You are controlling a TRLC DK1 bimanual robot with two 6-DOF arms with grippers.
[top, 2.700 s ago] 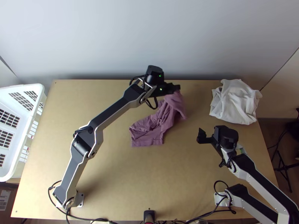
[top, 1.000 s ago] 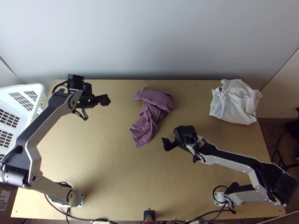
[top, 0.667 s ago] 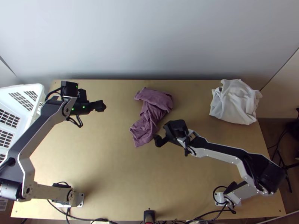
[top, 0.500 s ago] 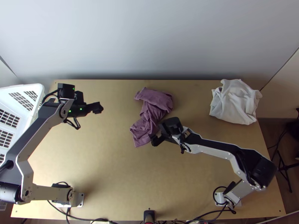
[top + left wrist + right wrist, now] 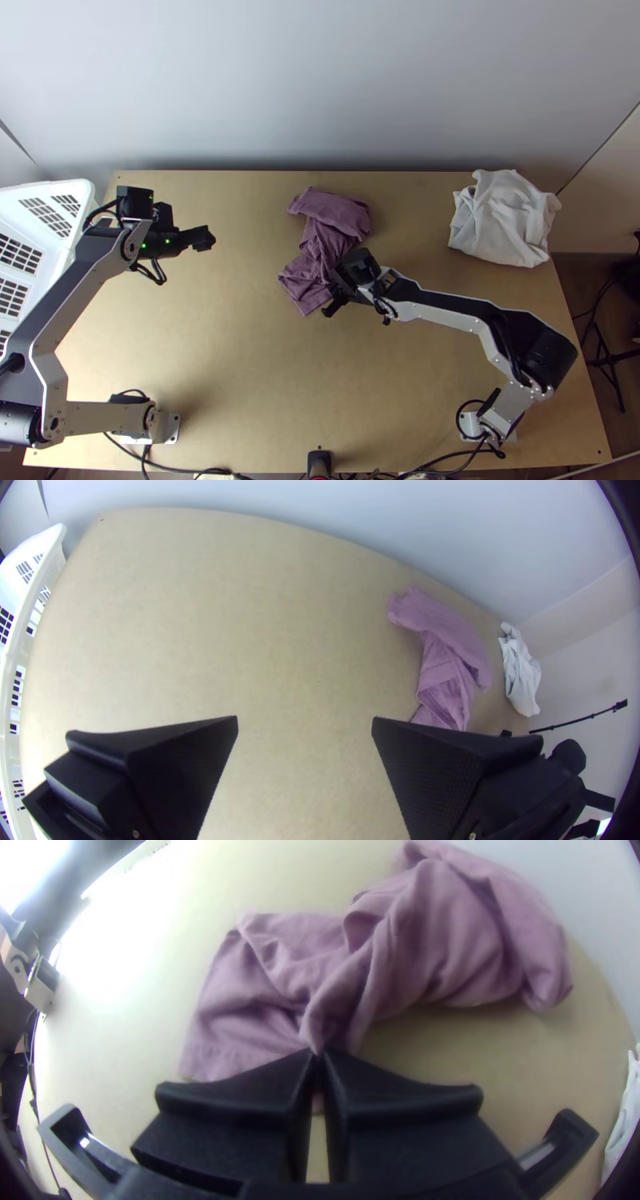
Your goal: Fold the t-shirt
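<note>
1. Mauve t-shirt (image 5: 324, 240) lies bunched and twisted near the middle of the table (image 5: 240, 384), its broad upper part towards the wall, its narrower part running towards the arms' bases.
2. Change, left side: the left gripper (image 5: 305, 721), at the shirt's wall-side part in the earliest frame, has let go and withdrawn towards the white basket (image 5: 44, 264). Its fingers stand wide apart, holding nothing.
3. Change, right side: the right gripper (image 5: 319, 1055) has come across to the shirt's edge nearest it. Fingers are closed, with a raised fold pinched between the tips. The shirt's near corner has shifted slightly since the last frame.
4. Reading: one hold appears to be secured, on a crumpled middle stretch rather than a clean corner. Folding proper seems not to have begun; the work looks like untangling.
5. Next, judged: lift or drag to loosen the twist, then bring the left gripper in for a second hold.
6. Risk: pulling on this fold alone could drag the whole bundle or tighten the twist.
</note>
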